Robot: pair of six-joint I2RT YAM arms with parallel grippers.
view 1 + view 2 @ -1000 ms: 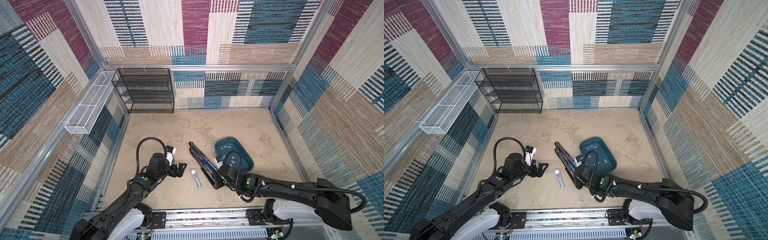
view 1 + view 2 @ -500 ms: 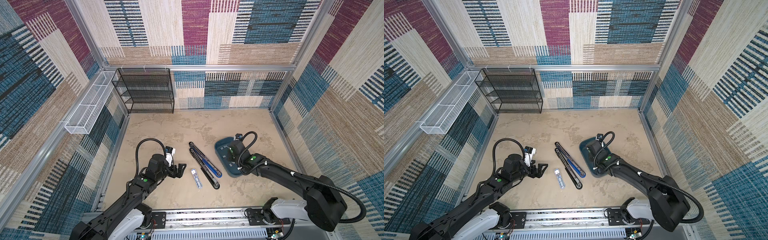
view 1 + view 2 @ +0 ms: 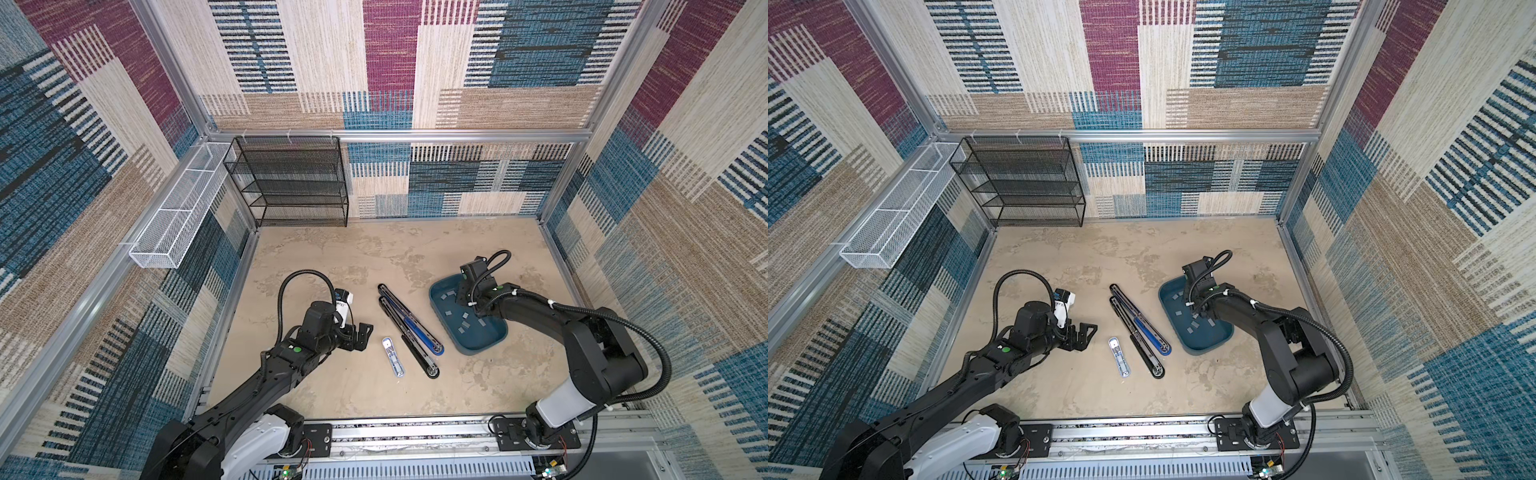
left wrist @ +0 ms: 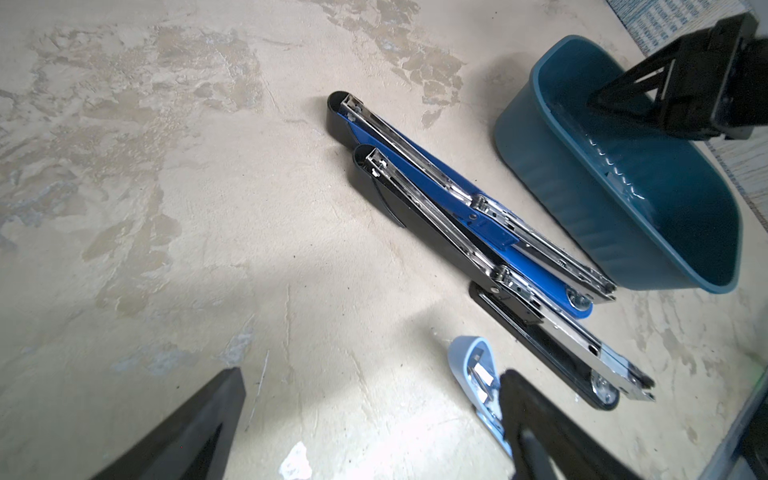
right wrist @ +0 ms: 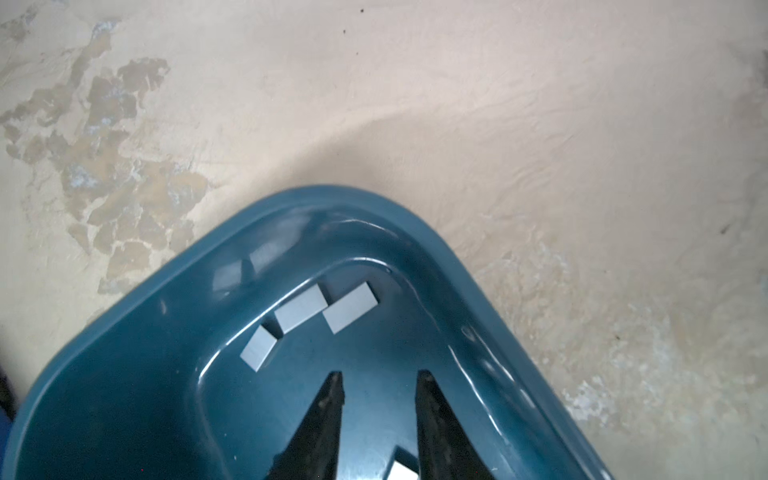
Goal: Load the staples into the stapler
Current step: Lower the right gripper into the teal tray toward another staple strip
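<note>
Three staplers lie in the middle of the floor: a blue stapler (image 3: 409, 322) and a black stapler (image 3: 415, 353), both folded open with their metal rails up, and a small light-blue stapler (image 3: 392, 356). Several grey staples (image 3: 449, 312) lie in a teal tray (image 3: 482, 351). My left gripper (image 3: 365, 334) is wide open just left of the light-blue stapler (image 4: 473, 361), holding nothing. My right gripper (image 5: 380, 376) reaches into the tray's far corner, jaws partly apart and empty. Three staples (image 5: 301, 308) lie just ahead of its fingertips, another on the tray floor under its fingers.
A black wire shelf (image 3: 291, 183) stands against the back wall at the left. A white mesh basket (image 3: 174, 216) hangs on the left wall. The tray wall (image 5: 332, 195) curves closely round my right gripper. Patterned walls close in the back, left and right sides.
My right gripper has left the near end of the black stapler, swung right and back, and now reaches into the tray's far end. The left arm and staplers have not moved.
</note>
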